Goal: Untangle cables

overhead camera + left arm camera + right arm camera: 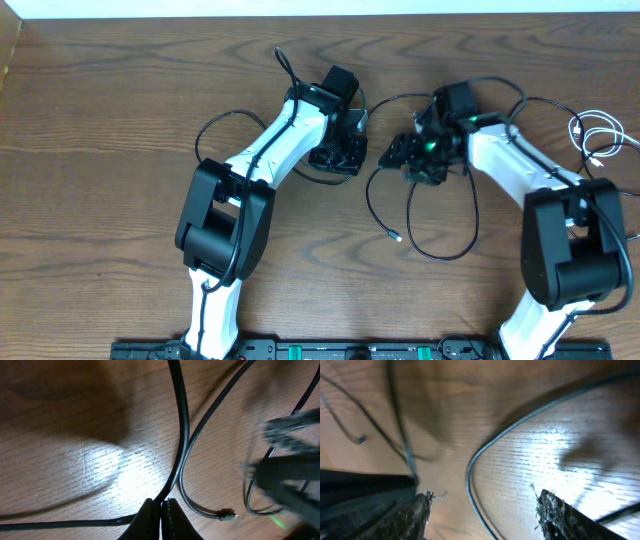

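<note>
Wood-grain counter [100, 150] beneath two white arms [270, 150]. Two black cables [368, 198] looped mid-counter between them, one plug tip lying toward the near edge. One white cable [600, 135] coiled far right. Left pincer [160, 512] pressed together, pinching a black strand. Right pincer [485, 502] spread, astride another black run.
</note>
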Controlling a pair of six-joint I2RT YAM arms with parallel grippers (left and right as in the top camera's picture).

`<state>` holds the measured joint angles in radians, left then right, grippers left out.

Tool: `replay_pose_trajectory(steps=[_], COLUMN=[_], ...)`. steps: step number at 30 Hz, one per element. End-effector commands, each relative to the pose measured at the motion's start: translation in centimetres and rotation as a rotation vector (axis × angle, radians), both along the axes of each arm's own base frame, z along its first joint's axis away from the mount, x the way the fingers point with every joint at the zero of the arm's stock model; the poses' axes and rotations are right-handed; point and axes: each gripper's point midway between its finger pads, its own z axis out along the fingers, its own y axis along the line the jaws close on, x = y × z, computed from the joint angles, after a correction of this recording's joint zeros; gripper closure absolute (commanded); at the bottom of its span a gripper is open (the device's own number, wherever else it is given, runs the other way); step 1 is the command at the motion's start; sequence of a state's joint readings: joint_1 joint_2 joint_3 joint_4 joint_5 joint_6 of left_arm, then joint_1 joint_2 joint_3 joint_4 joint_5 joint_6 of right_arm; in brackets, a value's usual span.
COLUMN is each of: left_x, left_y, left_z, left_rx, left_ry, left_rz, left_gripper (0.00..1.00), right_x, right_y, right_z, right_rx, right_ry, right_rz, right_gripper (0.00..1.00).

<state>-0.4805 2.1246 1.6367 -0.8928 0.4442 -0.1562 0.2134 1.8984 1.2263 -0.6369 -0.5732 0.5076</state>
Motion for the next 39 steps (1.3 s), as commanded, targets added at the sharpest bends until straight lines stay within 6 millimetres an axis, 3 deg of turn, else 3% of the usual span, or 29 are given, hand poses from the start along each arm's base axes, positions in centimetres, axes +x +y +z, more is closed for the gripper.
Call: replay_pose_trajectory(steps=[1, 3, 8, 13, 19, 24, 27, 30, 33, 39], left_x=[0.4, 1.0, 2.4, 2.8, 2.9, 3.2, 3.5, 3.6, 4.1, 4.4], left_y=[0.0, -0.2, -0.8, -1.0, -0.9, -0.1, 0.6, 1.4, 3.7, 6.1], left_z=[0.3, 1.3, 3.7, 5.3, 6.5, 6.5, 6.5, 6.3, 5.7, 4.4], left_rx=[-0.012, -0.032, -0.070, -0.090, -0.101, -0.097, -0.091, -0.077, 0.007, 0.104], left_ry=[-0.005, -0.028, -0.096, -0.142, -0.165, -0.162, -0.155, -0.143, -0.122, -0.110], left_rz=[0.001, 0.004, 0.006, 0.006, 0.008, 0.028, 0.045, 0.069, 0.171, 0.263], left_gripper=[0.92, 0.92, 0.92, 0.92, 0.93, 0.89, 0.88, 0.87, 0.87, 0.87], right_x=[1.6, 1.1, -0.9, -2.7, -3.5, -3.7, -3.6, -3.3, -2.9, -1.7], right_y=[-0.6, -2.0, -4.3, -4.1, -3.4, -2.7, -2.2, -1.4, 0.8, 4.4], right_z=[4.8, 5.2, 3.1, 0.9, -1.8, -3.3, -3.8, -3.8, -2.7, 0.3], right_rx=[0.033, 0.003, -0.112, -0.120, -0.114, -0.097, -0.083, -0.061, 0.033, 0.207], right_ry=[-0.150, -0.136, -0.033, 0.025, 0.035, 0.011, -0.014, -0.052, -0.096, -0.226], right_rz=[0.048, 0.026, -0.007, -0.011, -0.066, -0.092, -0.098, -0.083, -0.031, 0.069], right_gripper=[0.30, 0.31, 0.28, 0.30, 0.38, 0.50, 0.73, 0.99, 0.99, 0.99])
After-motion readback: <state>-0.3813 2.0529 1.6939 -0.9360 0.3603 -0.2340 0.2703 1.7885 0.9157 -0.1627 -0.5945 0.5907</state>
